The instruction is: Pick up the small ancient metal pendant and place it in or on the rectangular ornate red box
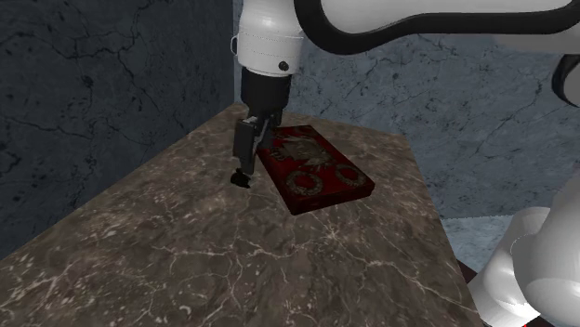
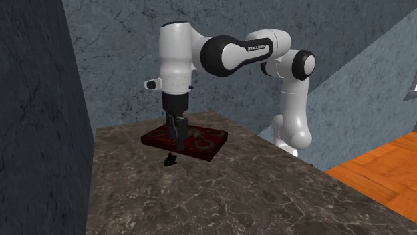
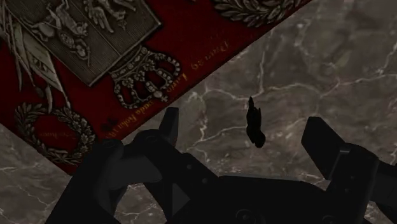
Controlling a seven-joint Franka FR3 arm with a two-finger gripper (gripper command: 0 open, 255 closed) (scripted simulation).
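On the marble top (image 3: 318, 63) just beside the red box (image 3: 197, 51), the pendant (image 3: 255, 124) sits between my gripper's (image 3: 244, 127) open, empty jaws; looks light, stiff, likely slippery, so I'd pinch its thin middle.

**Item count: one unit of each kind.**
One small black pendant (image 1: 241, 176); one rectangular red box (image 1: 321, 175) with an ornate lid bearing one crown (image 3: 143, 79); one brown veined stone tabletop (image 1: 186, 260); one white robot arm (image 2: 230, 53) carrying one black gripper (image 3: 243, 127) with two fingers.
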